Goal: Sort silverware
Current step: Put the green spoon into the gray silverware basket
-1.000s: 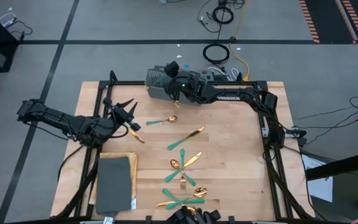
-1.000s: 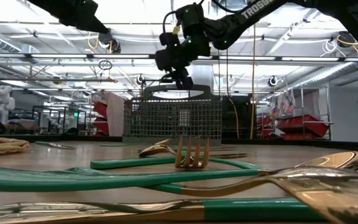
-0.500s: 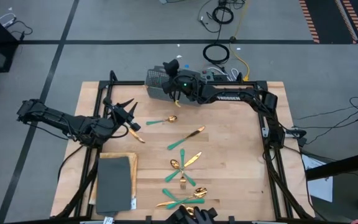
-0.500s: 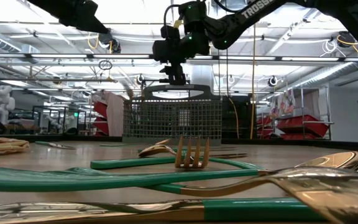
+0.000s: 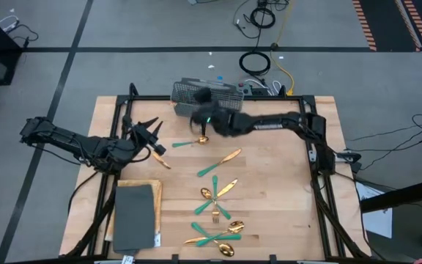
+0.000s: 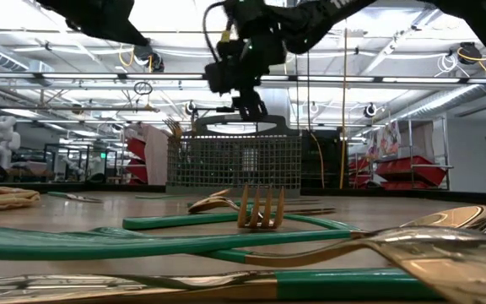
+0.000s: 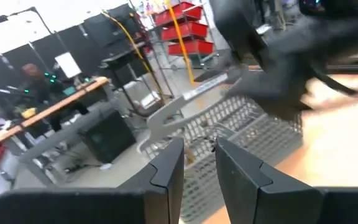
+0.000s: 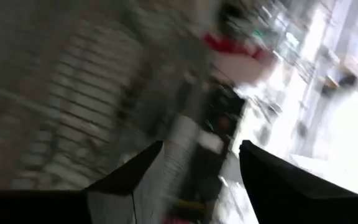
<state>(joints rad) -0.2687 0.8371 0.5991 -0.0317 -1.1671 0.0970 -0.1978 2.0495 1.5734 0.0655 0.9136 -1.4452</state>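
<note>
Gold-headed, teal-handled silverware lies flat on the wooden table: a spoon [image 5: 193, 141], a knife [image 5: 219, 163] and a cluster [image 5: 217, 214] by the near edge. The low view shows a fork [image 6: 260, 208] close up. The grey wire-mesh basket [image 5: 195, 89] [image 6: 234, 160] stands at the far edge. My right gripper [image 5: 202, 119] [image 6: 248, 105] [image 8: 201, 149] is open and empty, just near of the basket and above the spoon. My left gripper [image 5: 151, 138] [image 7: 199, 146] waits on the table's left, its fingers narrowly apart with nothing between them, pointing toward the basket.
A gold-headed piece [image 5: 160, 152] lies beside the left gripper. A grey pad on a tan mat [image 5: 135, 213] fills the near left corner. Cables [image 5: 258, 62] lie on the floor beyond the far edge. Bare wood [image 5: 277, 176] shows on the table's right half.
My right gripper has swung away from above the basket toward the table's near edge and a little left, now over the spoon; its wrist view is smeared by the motion. The basket's top has come mostly into view.
</note>
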